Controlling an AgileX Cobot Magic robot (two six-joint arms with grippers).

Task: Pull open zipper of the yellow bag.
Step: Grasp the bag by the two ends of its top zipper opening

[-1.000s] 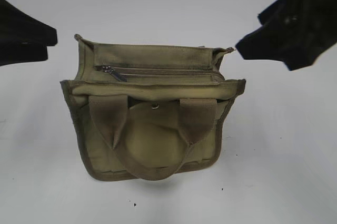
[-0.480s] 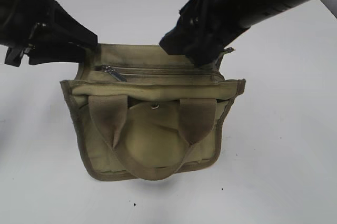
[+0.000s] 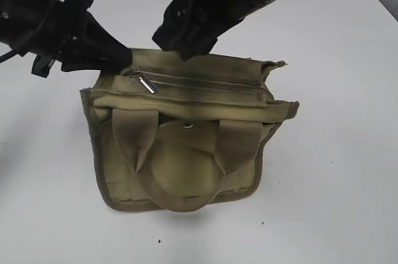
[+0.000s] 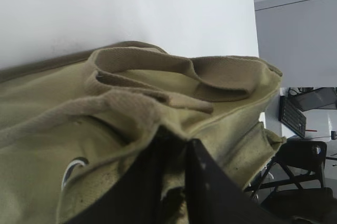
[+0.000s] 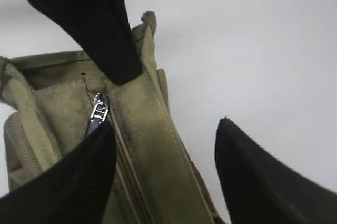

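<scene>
Left claw [image 3: 121, 60] pinches the yellow bag's [image 3: 186, 152] corner fabric beside the zipper [image 3: 205, 84] pull; right claw [image 5: 163, 145] hangs spread over the zipper. Bag sits on the bench [image 3: 336, 202].

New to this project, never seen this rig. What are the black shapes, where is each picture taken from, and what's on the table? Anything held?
The black shapes are the grippers of two robot arms. One picture looks down at a slant at the white table; the other two come from cameras on the arms' wrists.

On the table sits a yellow bag with its zipper closed, the metal pull tab at the left end.

The left gripper pinches the bag's fabric at its left corner; its wrist view shows its jaws closed on cloth. The right gripper hangs open over the zipper, one finger beside the pull tab, holding nothing.
</scene>
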